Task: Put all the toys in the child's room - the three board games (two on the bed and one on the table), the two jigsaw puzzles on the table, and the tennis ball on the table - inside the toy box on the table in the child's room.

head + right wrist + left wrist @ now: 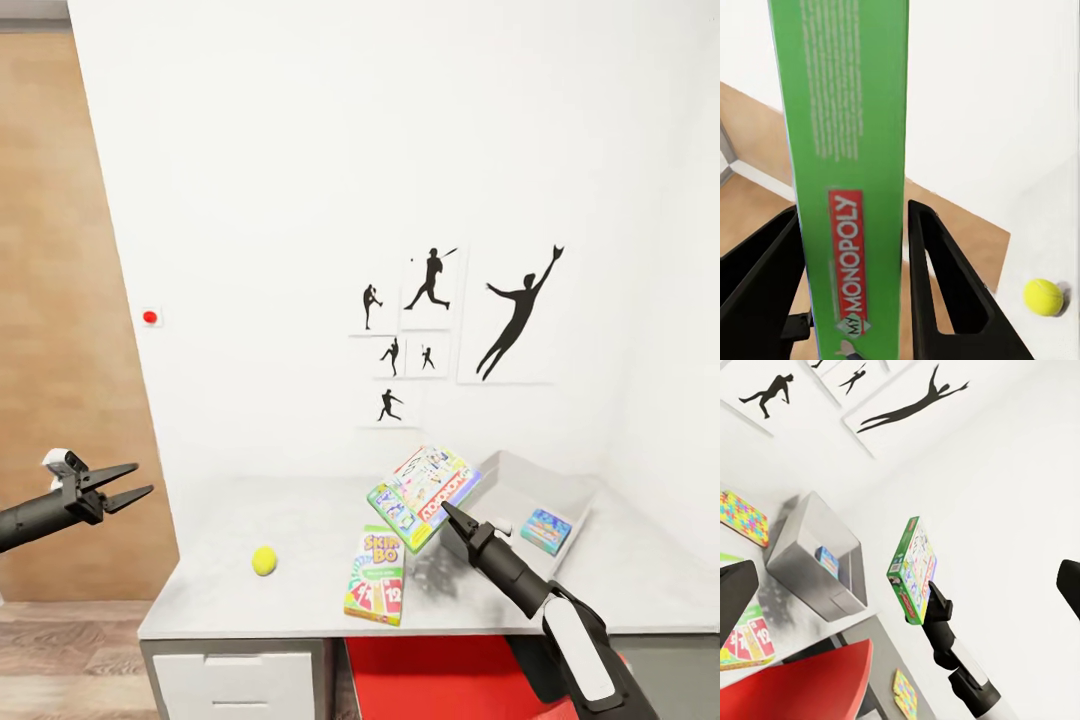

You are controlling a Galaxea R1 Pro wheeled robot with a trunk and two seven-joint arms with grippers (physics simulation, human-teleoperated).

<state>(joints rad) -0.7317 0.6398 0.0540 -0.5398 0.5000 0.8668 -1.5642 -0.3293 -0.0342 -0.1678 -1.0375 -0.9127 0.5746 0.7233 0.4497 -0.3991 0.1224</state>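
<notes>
My right gripper (447,510) is shut on a green-edged Monopoly board game (425,492), held tilted above the table (220,590) just beside the grey toy box (520,480). The right wrist view has the game's green edge (851,187) clamped between both fingers (945,277). A small blue colourful box (546,531) lies inside the toy box. The SKIP BO game (376,575) lies flat on the table, and the tennis ball (264,560) sits to its left. My left gripper (112,487) hangs open and empty off the table's left end. A jigsaw puzzle (742,519) lies to the left of the toy box (814,559).
White drawers (240,685) sit under the table front, with a red object (440,680) beside them. Baseball silhouette prints (520,315) hang on the white wall. A brown wooden door (60,330) stands at the left. A second puzzle-patterned panel (905,695) shows near my right arm.
</notes>
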